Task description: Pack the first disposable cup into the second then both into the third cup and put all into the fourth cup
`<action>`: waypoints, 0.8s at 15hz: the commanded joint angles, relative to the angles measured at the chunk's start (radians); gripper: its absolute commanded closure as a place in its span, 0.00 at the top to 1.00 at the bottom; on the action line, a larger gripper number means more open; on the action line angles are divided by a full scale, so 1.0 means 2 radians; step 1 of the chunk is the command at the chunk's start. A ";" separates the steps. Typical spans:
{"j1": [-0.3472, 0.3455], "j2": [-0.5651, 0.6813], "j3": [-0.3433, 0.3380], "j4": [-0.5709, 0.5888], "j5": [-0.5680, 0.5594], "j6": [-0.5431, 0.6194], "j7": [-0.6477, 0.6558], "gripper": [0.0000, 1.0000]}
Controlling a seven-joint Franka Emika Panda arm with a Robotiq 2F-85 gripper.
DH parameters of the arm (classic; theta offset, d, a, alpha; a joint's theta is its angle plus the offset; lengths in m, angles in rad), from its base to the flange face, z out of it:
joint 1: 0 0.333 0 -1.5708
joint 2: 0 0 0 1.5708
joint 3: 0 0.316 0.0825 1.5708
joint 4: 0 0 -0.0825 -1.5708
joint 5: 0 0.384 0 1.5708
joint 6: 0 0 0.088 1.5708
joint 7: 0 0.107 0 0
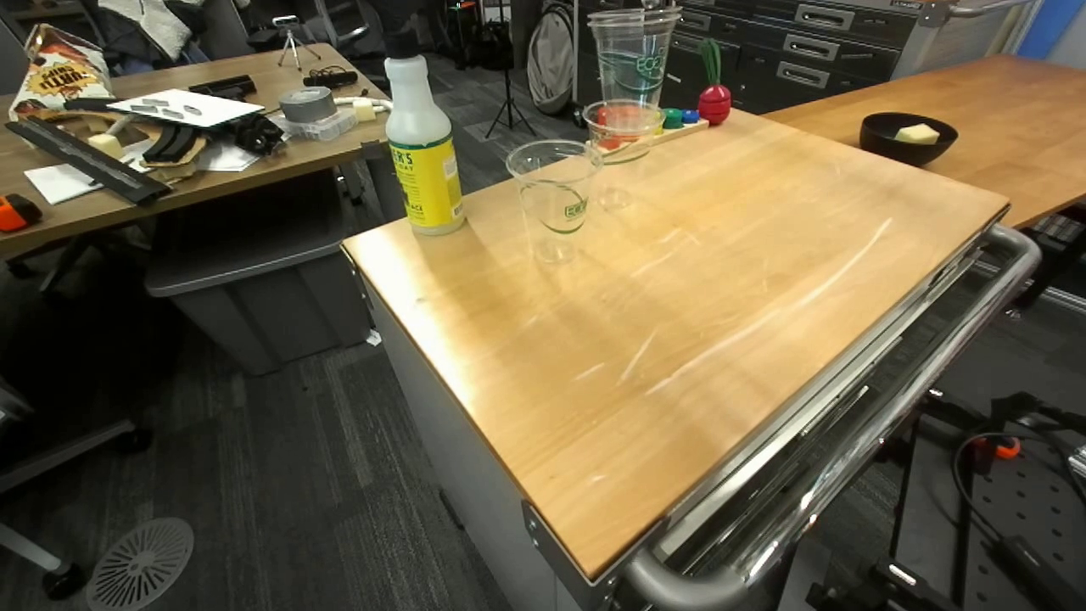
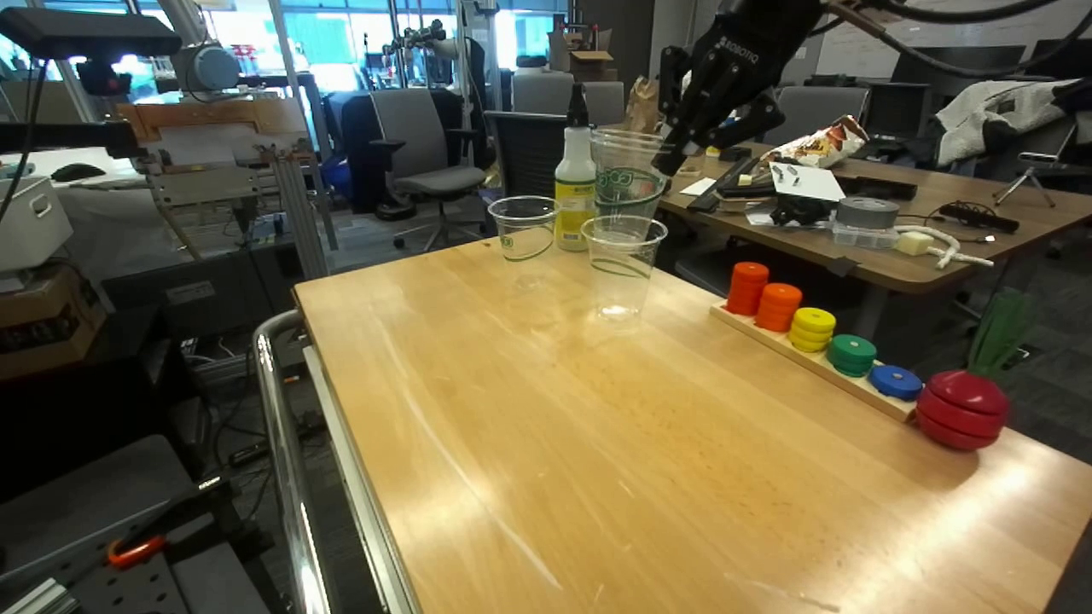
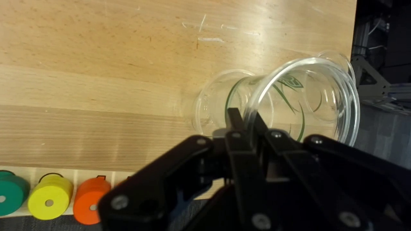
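Judging by how things stand, the second nesting is in hand: the tool [image 3: 246, 118] holds a clear cup stack [image 2: 627, 179] whose doubled rim suggests one cup packed inside another, and two single cups remain. Its jaws are clamped on the stack's wall at the rim, which runs between the fingertips [image 3: 235, 119] in the wrist view. The stack is up off the worktop [image 2: 648, 443], towards its far end in an exterior view, above the nearer standing cup [image 2: 621, 281]; overlapping clear plastic makes it hard to tell whether its base has entered that cup's mouth. The farther standing cup [image 2: 522, 237] is to the left, the spray bottle [image 2: 574, 200] beyond and between them, the ring stacker [image 2: 810, 365] to the right. The stack's mouth points up and its base down, the long axis close to vertical in both exterior views. The next move likely calls for centring the base over the nearer standing cup, lowering straight until it seats, then letting go; an off-centre descent could catch the rim and tip that cup.
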 commanded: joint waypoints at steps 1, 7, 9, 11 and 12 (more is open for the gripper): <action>0.001 0.019 0.002 0.025 -0.004 -0.013 -0.003 0.33; 0.006 0.016 -0.001 0.019 -0.019 -0.004 -0.011 0.67; 0.007 0.015 -0.003 0.018 -0.025 0.000 -0.009 0.82; 0.010 0.014 -0.006 0.016 -0.036 0.006 -0.001 0.97; 0.010 0.014 -0.007 0.017 -0.041 0.006 0.003 1.00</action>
